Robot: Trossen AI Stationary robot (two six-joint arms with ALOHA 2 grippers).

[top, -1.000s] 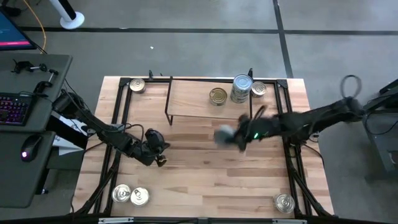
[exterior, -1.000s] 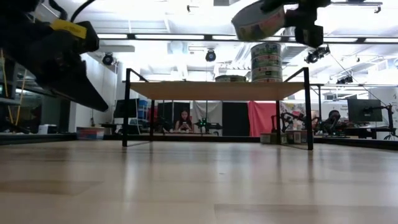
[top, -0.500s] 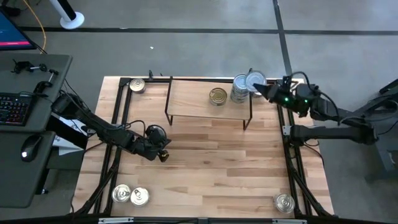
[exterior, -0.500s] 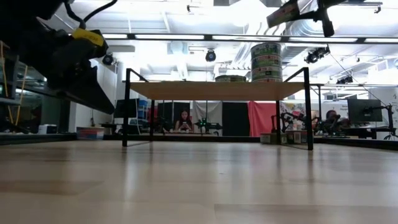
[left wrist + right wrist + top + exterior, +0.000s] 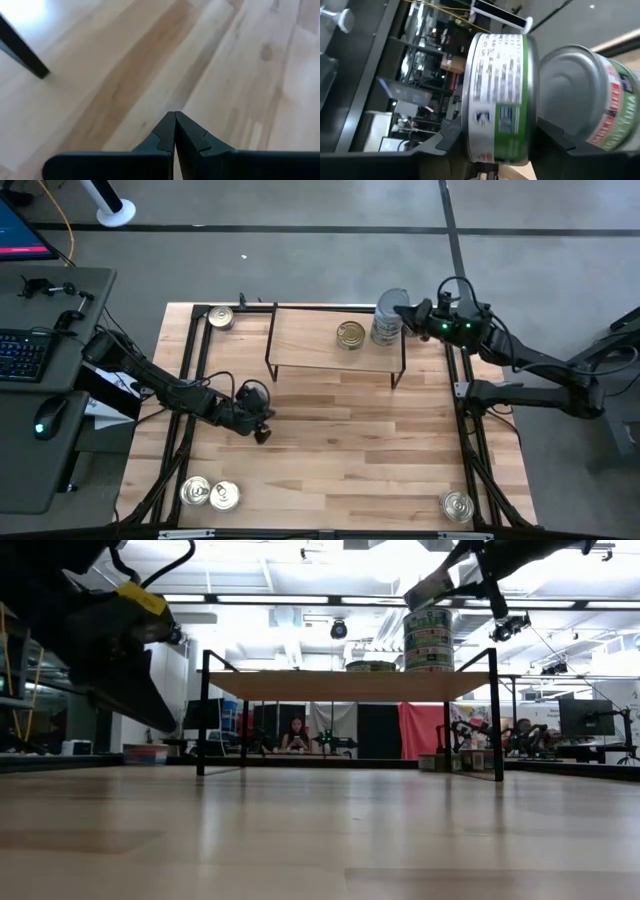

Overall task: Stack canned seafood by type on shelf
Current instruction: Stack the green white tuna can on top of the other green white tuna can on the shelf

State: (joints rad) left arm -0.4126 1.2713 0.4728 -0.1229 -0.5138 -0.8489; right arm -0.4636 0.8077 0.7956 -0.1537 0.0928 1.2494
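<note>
Your right gripper (image 5: 403, 311) clasps a green-labelled tin (image 5: 500, 95) tilted over the shelf's (image 5: 310, 340) tin stack (image 5: 428, 640). Left gripper (image 5: 175, 131) hangs closed above bare table (image 5: 330, 450).

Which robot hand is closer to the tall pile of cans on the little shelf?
Right. The right gripper is at the stack of cans; the left gripper hangs far off, over the table's near-left part.

- The bench (image 5: 330, 440) carries the shelf (image 5: 310, 340) and loose tins at its corners (image 5: 210, 494).
- On the shelf: one gold tin (image 5: 350, 334) beside a tin stack (image 5: 387, 327).
</note>
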